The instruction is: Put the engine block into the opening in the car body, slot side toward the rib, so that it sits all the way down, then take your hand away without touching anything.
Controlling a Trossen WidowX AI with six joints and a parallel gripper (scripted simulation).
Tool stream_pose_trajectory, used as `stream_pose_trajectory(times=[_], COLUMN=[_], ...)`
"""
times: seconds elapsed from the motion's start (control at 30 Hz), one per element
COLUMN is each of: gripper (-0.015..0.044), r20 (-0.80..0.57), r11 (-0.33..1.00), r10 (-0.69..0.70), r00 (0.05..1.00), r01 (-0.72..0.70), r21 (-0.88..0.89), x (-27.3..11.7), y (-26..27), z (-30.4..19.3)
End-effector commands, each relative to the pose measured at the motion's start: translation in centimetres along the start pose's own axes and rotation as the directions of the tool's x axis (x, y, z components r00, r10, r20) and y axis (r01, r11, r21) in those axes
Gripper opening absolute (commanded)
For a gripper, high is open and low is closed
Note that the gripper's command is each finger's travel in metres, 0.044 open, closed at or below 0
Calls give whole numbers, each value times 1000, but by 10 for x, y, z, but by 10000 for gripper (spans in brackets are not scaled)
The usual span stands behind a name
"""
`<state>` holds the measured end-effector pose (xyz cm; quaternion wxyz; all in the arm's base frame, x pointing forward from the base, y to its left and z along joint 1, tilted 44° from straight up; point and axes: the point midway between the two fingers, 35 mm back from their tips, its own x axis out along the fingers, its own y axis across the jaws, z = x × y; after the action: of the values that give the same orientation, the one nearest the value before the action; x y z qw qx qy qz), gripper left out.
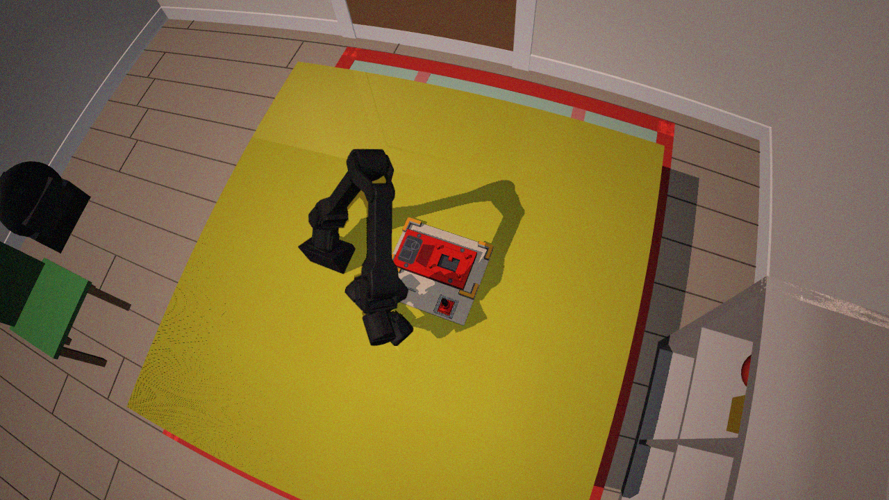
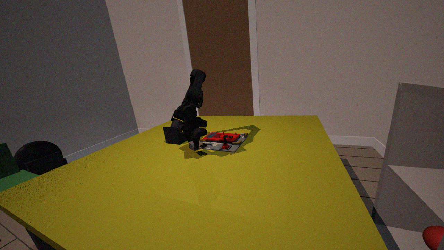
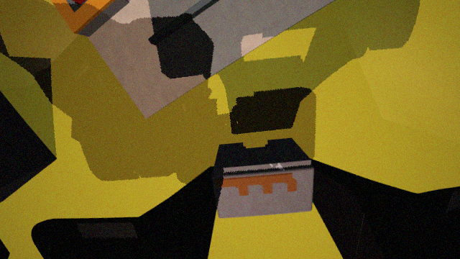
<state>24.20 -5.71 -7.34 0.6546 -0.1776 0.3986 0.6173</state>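
My gripper [image 3: 258, 169] [image 1: 387, 329] [image 2: 195, 143] is shut on the engine block [image 3: 264, 180], a grey block with an orange comb-shaped mark and a dark upper part with a small notch. I hold it above the yellow table, just off the near corner of the grey base plate [image 1: 427, 297] [image 3: 126, 68]. The red car body [image 1: 428, 251] [image 2: 222, 135] lies on that plate, and its dark opening [image 1: 446, 262] is bare. In the top and exterior views the arm hides the block.
A small red and black part [image 1: 445, 306] [image 2: 225, 144] stands on the plate's near edge. Orange corner brackets [image 1: 412, 221] [image 3: 77, 14] frame the car body. The arm's base [image 1: 327, 248] stands left of the plate. A grey cabinet [image 1: 715, 373] stands off the table to the right.
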Motion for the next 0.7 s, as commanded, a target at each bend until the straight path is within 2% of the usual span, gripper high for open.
stream_pose_trajectory(times=[0.0, 0.67], gripper=[0, 0], r20=[8, 9], r11=[1000, 1000], r10=[10, 10], r00=[1000, 1000], r01=[-10, -11], r21=[7, 7], x=[9, 34], y=[3, 4], z=[1, 2])
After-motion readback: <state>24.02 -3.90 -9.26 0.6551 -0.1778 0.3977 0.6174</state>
